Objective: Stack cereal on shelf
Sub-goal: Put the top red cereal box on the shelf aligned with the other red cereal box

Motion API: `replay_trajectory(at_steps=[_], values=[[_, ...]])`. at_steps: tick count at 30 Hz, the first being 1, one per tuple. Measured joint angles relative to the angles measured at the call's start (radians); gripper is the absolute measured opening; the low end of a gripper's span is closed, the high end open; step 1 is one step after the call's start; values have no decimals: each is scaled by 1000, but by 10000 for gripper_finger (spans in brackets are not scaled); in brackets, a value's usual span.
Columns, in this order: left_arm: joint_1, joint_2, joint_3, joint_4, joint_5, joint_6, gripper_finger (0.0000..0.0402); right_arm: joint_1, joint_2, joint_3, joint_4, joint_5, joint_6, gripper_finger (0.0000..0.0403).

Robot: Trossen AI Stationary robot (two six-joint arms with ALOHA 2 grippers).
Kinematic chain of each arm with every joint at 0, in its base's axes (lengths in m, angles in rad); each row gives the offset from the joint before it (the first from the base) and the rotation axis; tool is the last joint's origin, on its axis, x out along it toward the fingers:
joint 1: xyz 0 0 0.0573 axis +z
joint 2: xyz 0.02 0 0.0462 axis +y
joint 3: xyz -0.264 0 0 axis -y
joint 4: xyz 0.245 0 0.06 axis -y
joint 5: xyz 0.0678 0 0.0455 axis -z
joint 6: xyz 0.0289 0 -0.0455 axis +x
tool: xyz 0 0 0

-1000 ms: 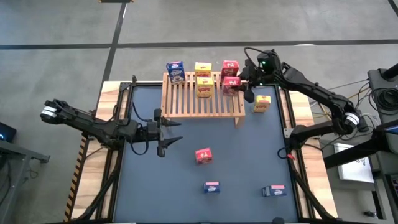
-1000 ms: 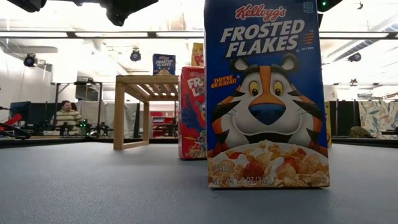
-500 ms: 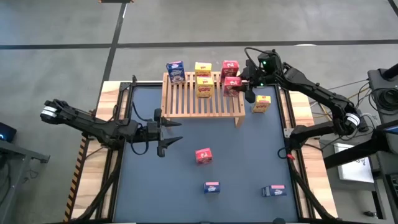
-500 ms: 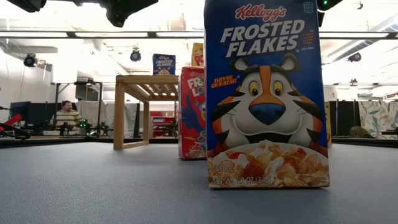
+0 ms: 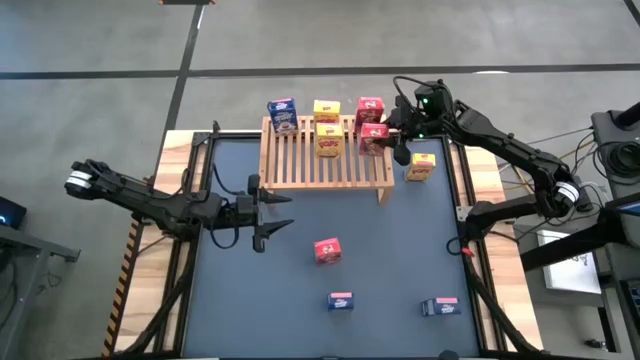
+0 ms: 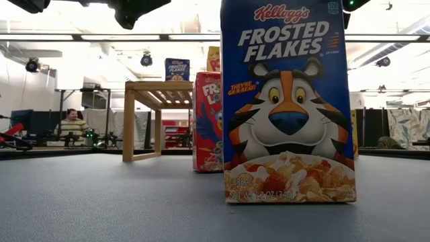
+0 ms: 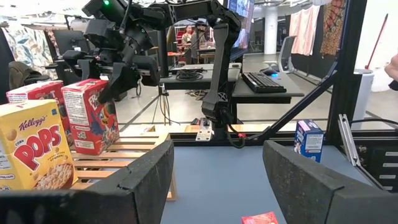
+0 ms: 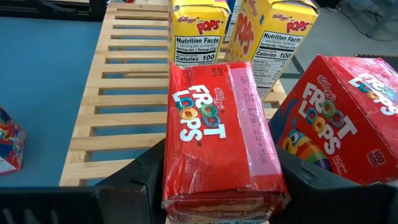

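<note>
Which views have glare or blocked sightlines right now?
Low view: bright ceiling strip lights wash out the background, and the blue Frosted Flakes cardboard box near the lens hides much of the light wooden slatted rack. Right wrist view: the red Froot Loops cardboard box fills the foreground. High view: even light, no glare.

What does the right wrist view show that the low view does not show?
Only the right wrist view shows the right gripper around a red Froot Loops box, with two yellow Corn Pops boxes beyond. Only the low view shows a large Frosted Flakes box and a seated person. Both show the wooden rack.
</note>
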Motion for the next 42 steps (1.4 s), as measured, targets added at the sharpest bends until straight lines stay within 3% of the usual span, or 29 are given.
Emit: replay_trajectory(at_steps=[22, 42], values=[[0, 0, 0, 0, 0, 0, 231, 0, 0, 0, 21, 1, 97, 185], [0, 0, 0, -16, 0, 0, 231, 0, 1, 0, 34, 46, 79, 185]])
